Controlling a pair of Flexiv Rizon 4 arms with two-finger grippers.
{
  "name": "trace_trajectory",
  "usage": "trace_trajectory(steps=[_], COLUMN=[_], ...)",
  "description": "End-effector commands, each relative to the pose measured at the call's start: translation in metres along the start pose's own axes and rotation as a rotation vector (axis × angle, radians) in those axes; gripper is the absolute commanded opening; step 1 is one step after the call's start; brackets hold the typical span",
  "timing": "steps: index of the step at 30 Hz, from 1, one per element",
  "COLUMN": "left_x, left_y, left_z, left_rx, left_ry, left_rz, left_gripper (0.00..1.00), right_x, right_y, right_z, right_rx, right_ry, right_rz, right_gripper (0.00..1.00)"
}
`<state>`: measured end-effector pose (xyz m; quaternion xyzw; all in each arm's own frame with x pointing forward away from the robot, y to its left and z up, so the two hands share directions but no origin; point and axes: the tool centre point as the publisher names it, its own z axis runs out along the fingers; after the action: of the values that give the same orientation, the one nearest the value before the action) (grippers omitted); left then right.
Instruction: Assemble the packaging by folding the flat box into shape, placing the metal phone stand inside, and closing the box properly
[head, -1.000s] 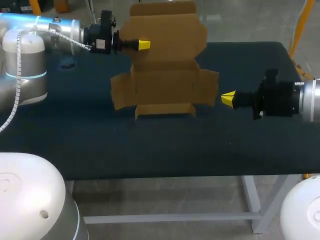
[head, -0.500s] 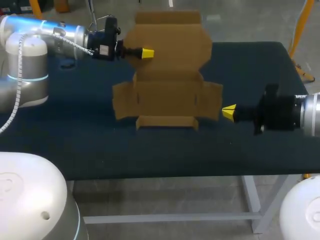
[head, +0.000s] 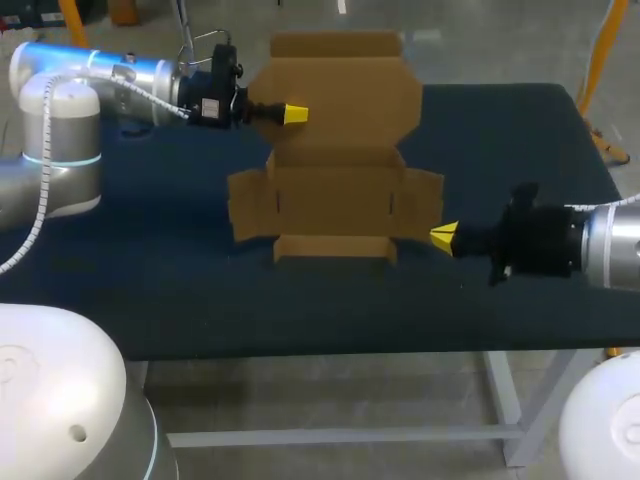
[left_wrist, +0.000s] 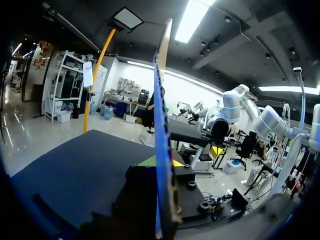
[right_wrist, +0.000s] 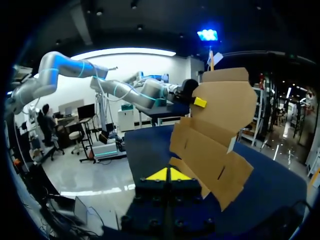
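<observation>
The brown cardboard box (head: 340, 190) hangs unfolded over the dark table, its large lid panel (head: 345, 95) raised at the far side. My left gripper (head: 293, 114) is shut on that panel's left part. In the left wrist view the panel (left_wrist: 161, 100) runs edge-on between the yellow tips (left_wrist: 162, 162). My right gripper (head: 443, 236) is shut and empty, its tips just off the box's right side flap (head: 425, 205). From the right wrist view the box (right_wrist: 215, 145) is ahead and beside the tips (right_wrist: 170, 174), with my left gripper (right_wrist: 200, 102) on the panel. No metal phone stand is visible.
The dark blue table (head: 150, 260) has bare room to the left and in front of the box. Its front edge (head: 330, 350) runs below my right arm (head: 560, 240). My left arm (head: 110, 75) reaches in over the far left.
The left gripper moved down and slightly right with the lid panel, and the box shifted a little toward me. The right gripper came down and left, closer to the right flap.
</observation>
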<state>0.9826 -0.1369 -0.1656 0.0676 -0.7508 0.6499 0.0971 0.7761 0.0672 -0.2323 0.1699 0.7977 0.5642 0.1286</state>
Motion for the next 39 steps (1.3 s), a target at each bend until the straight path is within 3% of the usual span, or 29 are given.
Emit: trace_trajectory(steps=[1,10,23,29,39], left_x=[-0.003,-0.004,-0.005,-0.005,-0.005], left_y=[0.002,0.008,0.010,0.010,0.010], left_z=[0.001,0.000,0.000,0.000,0.000], left_rx=[-0.013,-0.024,-0.030,-0.030,-0.030], left_ry=[-0.002,-0.018,-0.025,-0.025,-0.025], left_rz=[0.014,0.037,0.043,0.043,0.043], left_gripper=[0.00,0.00,0.00,0.00,0.00], right_x=[0.002,0.003,0.003,0.002,-0.003], right_y=[-0.005,-0.018,-0.018,-0.024,-0.035], right_z=[0.016,0.035,0.035,0.068,0.114], right_rx=[0.002,-0.002,-0.002,-0.046,-0.040], right_ry=[-0.019,-0.021,-0.021,-0.035,-0.108], right_rz=[0.004,0.078,0.078,0.064,0.033], right_gripper=[0.00,0.00,0.00,0.00,0.00])
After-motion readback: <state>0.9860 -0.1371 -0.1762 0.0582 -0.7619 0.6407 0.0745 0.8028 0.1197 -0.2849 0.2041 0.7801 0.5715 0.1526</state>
